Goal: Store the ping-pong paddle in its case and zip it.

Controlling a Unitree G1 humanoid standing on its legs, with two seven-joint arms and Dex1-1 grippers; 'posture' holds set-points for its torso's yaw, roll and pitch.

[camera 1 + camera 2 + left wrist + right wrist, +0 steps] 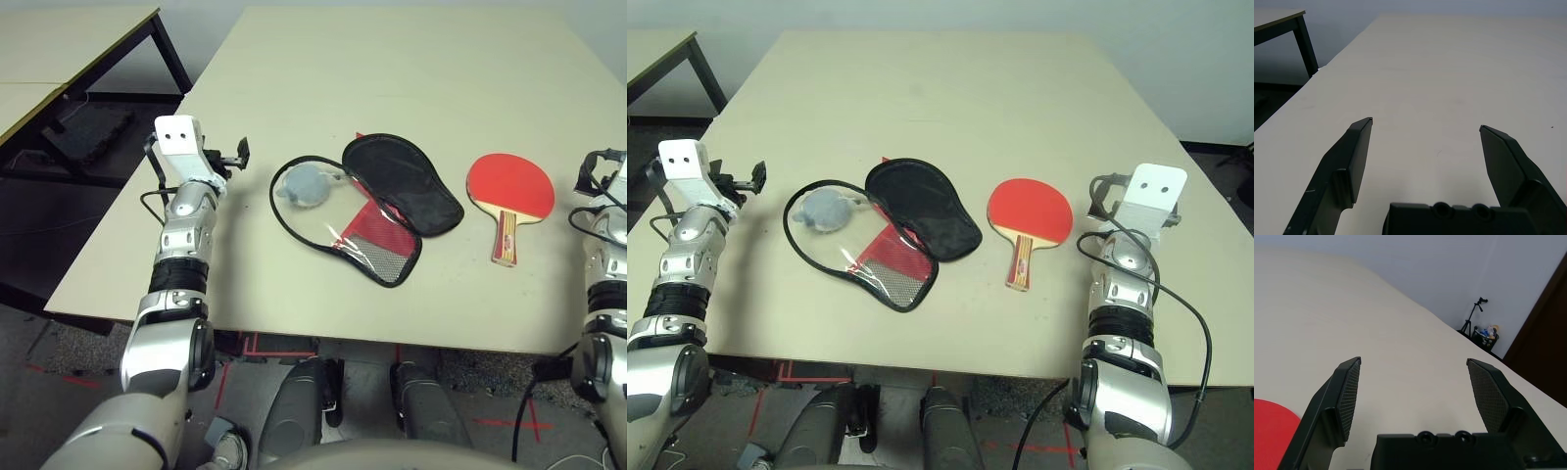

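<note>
Meanwhile ping-pong paddle (1029,213) lies beside opened case (906,220)

Broad pale beige table (392,78) across the middle, matte and evenly lit, no hard shadows. Off to the left, a second table (59,59) of the same pale top on black metal legs, with a dark gap between the two. Below the near edge, grey speckled floor (78,343) marked with red tape lines. Behind, a plain light grey wall (1449,264). Far corner: a small black tripod (1471,316), a dark bin (1485,338) of oddments beside it, then a dark brown door (1547,333).
</note>
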